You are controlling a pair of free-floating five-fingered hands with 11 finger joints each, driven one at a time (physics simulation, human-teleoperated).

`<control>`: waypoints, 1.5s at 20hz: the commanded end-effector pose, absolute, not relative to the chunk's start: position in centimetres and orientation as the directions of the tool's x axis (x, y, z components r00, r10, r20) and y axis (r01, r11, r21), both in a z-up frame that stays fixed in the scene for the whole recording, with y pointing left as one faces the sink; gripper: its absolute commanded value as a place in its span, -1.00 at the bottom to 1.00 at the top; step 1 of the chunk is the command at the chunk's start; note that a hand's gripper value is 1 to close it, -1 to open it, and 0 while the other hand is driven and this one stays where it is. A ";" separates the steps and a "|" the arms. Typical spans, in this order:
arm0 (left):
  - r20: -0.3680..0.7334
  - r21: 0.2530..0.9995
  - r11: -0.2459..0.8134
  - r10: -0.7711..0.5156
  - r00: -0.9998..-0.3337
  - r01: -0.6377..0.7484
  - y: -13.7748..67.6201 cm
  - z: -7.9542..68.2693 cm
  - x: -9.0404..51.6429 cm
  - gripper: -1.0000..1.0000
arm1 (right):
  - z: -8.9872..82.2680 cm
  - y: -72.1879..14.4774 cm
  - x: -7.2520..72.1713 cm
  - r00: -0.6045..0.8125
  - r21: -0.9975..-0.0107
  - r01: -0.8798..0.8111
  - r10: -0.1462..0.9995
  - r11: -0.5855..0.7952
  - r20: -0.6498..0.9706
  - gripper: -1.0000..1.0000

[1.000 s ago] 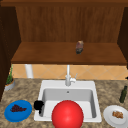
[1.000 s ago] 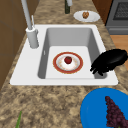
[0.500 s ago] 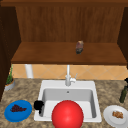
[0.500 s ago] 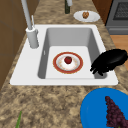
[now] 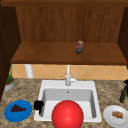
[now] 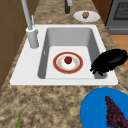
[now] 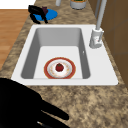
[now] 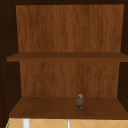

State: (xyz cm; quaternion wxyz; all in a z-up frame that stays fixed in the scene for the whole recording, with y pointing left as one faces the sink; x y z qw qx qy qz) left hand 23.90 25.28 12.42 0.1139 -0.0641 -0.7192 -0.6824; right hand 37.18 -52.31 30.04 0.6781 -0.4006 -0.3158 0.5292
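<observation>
Red ball (image 5: 67, 115): nearest in the front view, smooth, glossy and round, hiding the front rim of the sink.
Right hand (image 7: 22, 105): matte black, close to the right side camera, low over the speckled stone tabletop (image 7: 82, 100), fingers stretched out and apart, nothing held.
Left hand (image 5: 38, 105): hovering at the front left corner of the sink (image 5: 45, 86), between it and the blue plate (image 5: 10, 116); fingers loose, drooping over the rim, empty.
Blue plate: flat, glossy, on the tabletop just beside the left hand, carrying a knobbly dark purple bunch of grapes (image 5: 18, 108) lying on its side.
White plate (image 5: 110, 115): on the tabletop right of the sink, a brown crusty pastry (image 5: 118, 114) resting on it.
Sink: white, squared, smooth-walled; flat on its floor a round red-rimmed plate (image 6: 77, 66) with a small red fruit (image 6: 68, 60) in the middle, probably kept centred by the shallow dish.
Faucet (image 5: 68, 75): white, upright behind the basin.
Bottle (image 5: 123, 94): dark green, slim, standing at the far right.
Plant pot (image 5: 9, 85): far left, green leaves.
Shelf (image 5: 50, 53): brown grained wood; small rounded jar (image 5: 79, 47) upright, back from the edge.
</observation>
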 end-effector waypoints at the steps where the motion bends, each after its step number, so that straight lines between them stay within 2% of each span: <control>1: 0.251 0.967 0.061 -0.063 -0.966 0.248 25.3 12.4 23.9 0.00 | 29.5 -52.3 37.6 0.239 -0.854 -0.507 0.971 0.118 -0.007 -1.00; 30: 0.251 0.967 0.061 -0.063 -0.966 0.248 25.3 12.4 23.9 0.00 | 26.3 -53.9 43.6 0.183 -0.762 -0.636 0.983 0.120 0.001 -1.00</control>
